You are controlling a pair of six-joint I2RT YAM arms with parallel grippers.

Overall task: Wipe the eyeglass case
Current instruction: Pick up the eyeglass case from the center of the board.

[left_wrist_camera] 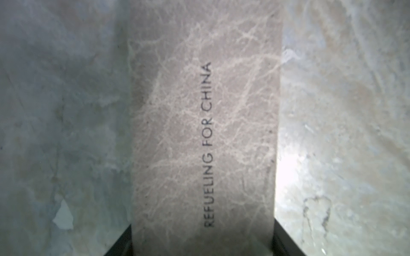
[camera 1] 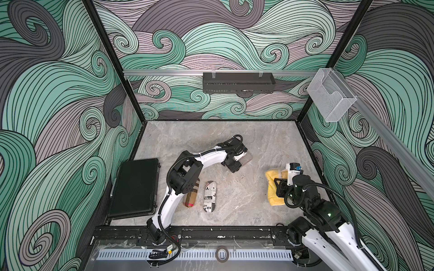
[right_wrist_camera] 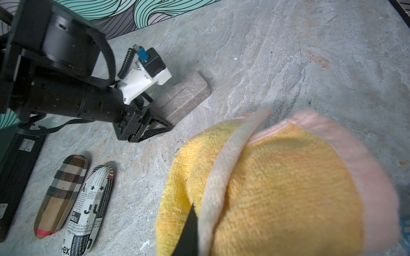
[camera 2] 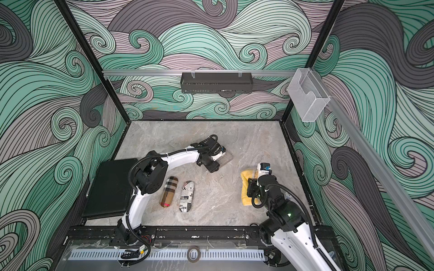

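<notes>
The eyeglass case, grey with a marble pattern and the words "REFUELING FOR CHINA" on its lid, lies flat on the table a little behind the middle. The left hand is down at one short end of it. In the left wrist view the case fills the middle, and a dark finger lies against each long side, so the hand grips the case at a fairly wide opening.

The right hand is on the right side of the table, well apart from the case. It is closed on a yellow cloth with a pale edge. In the right wrist view the cloth bunches up close to the lens, with one black finger showing beside it. I cannot tell whether the cloth touches the table.

Near the front, beside the left arm, two soft cases lie side by side: a plaid case and a newsprint case. They lie close together, and I cannot tell whether they touch. A black box lies flat at the left edge of the table. On the back wall a black basket hangs from a rail, and a clear holder hangs on the right wall.
</notes>
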